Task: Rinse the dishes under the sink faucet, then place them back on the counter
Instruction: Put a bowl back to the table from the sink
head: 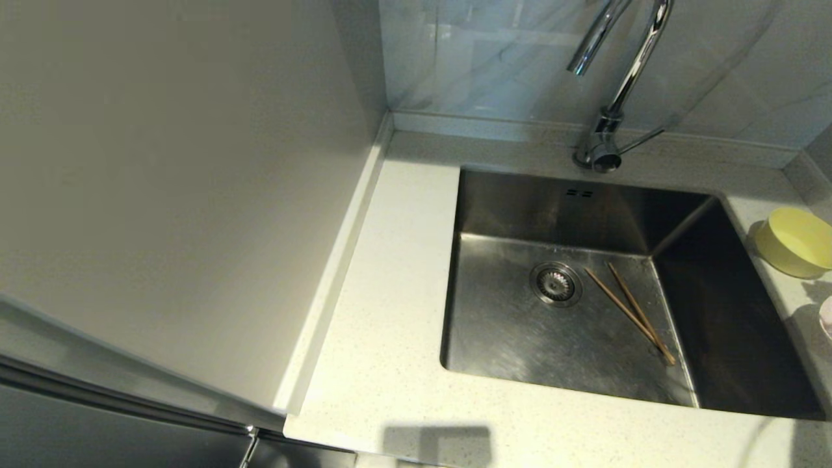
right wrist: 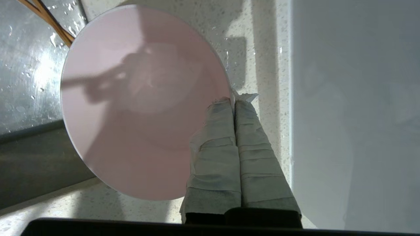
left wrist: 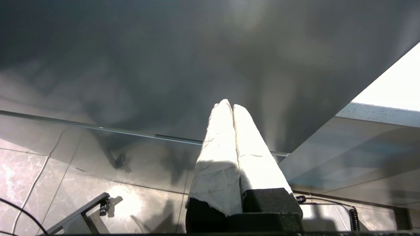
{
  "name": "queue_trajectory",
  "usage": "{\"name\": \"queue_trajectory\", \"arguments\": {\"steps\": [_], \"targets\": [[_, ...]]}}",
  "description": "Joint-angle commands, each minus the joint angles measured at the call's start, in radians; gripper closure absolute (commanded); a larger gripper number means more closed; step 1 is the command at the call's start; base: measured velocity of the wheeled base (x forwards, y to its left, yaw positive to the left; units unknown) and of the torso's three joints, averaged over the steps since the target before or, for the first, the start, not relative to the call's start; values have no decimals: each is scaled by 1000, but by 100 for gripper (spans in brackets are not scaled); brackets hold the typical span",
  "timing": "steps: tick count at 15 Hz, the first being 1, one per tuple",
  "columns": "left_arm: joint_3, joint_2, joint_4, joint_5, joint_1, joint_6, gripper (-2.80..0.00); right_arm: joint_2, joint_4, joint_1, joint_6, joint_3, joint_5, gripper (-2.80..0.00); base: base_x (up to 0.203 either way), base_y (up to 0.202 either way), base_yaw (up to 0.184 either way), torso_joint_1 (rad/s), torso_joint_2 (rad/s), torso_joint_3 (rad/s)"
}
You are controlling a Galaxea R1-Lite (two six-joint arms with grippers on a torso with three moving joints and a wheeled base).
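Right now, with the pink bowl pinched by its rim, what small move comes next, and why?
Probably carry the pink bowl toward the faucet. The right tool is shut on its rim, holding it over the sink's corner, and the bowl isn't yet beneath the spout.

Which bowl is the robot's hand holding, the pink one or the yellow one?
The pink bowl: the right gripper pinches its rim. The yellow bowl sits alone on the counter, with nothing touching it.

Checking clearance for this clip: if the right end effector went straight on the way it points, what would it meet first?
The right end effector, shut on the pink bowl's rim, points at the speckled counter just past the bowl. It would probably meet that first, though depth is unclear.
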Motion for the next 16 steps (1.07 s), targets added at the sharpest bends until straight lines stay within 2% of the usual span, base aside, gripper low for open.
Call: {"name": "queue_trajectory", "arguments": {"steps": [1, 16], "targets": [[0, -4, -1, 1, 0, -1, 0, 33, 2, -1, -2, -2, 0, 0, 0, 0, 0, 0, 0, 0], [0, -3, -1, 1, 0, -1, 0, 76, -40, -21, -53, 8, -1, 0, 0, 0, 0, 0, 0, 0]]}}
